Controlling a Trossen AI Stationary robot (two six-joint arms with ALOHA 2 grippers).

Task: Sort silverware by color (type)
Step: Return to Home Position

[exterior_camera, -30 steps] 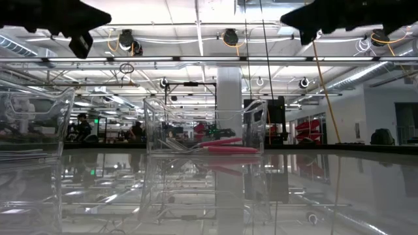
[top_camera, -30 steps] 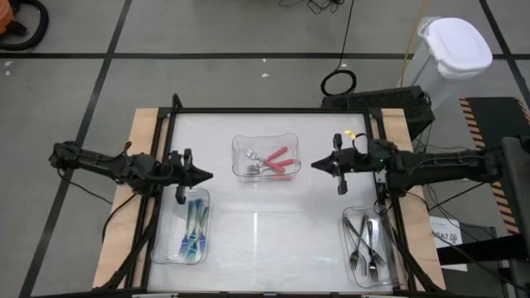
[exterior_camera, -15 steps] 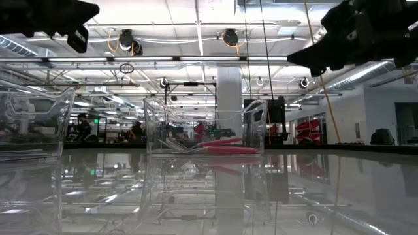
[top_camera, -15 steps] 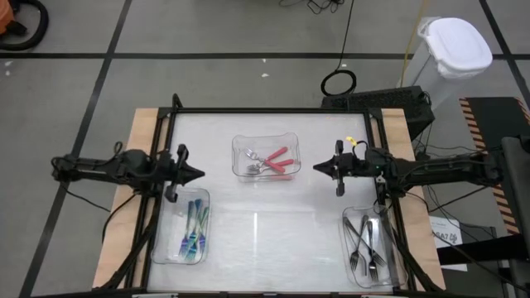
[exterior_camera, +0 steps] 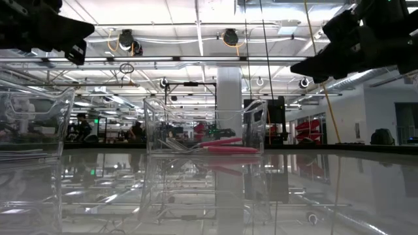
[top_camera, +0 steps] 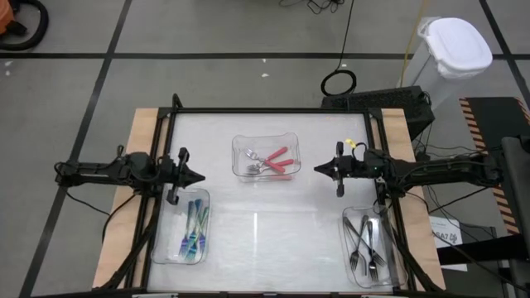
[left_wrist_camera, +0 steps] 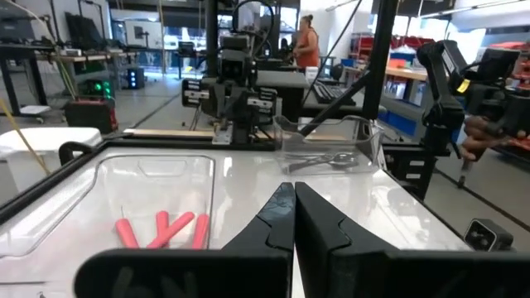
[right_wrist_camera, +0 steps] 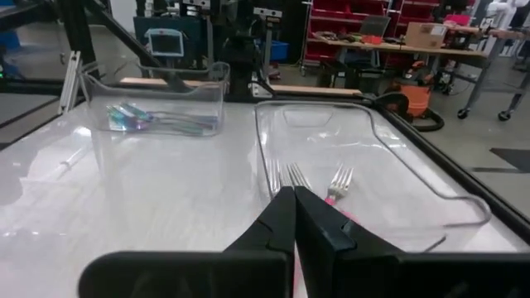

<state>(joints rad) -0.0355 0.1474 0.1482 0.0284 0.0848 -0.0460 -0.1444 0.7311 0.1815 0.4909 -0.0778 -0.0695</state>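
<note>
On the worktop [top_camera: 265, 223], all the silverware lies inside three clear trays. The far middle tray [top_camera: 265, 137] holds pink forks [top_camera: 277, 160], the near left tray [top_camera: 166, 248] blue forks [top_camera: 195, 225], and the near right tray [top_camera: 348, 228] grey forks [top_camera: 368, 244]. The left hand [top_camera: 197, 176] and right hand [top_camera: 319, 168] hover pinched together and empty. They flank the middle tray, tips facing each other.

A big robotics lab or workshop: beyond the table [top_camera: 306, 240] stand workbenches [right_wrist_camera: 414, 48], red parts-bin racks [right_wrist_camera: 331, 25] and a white column [exterior_camera: 229, 91] under an open ceiling [exterior_camera: 163, 13] with strip lights [exterior_camera: 199, 29]; black tape lines [top_camera: 207, 56] cross the floor [top_camera: 207, 25].
</note>
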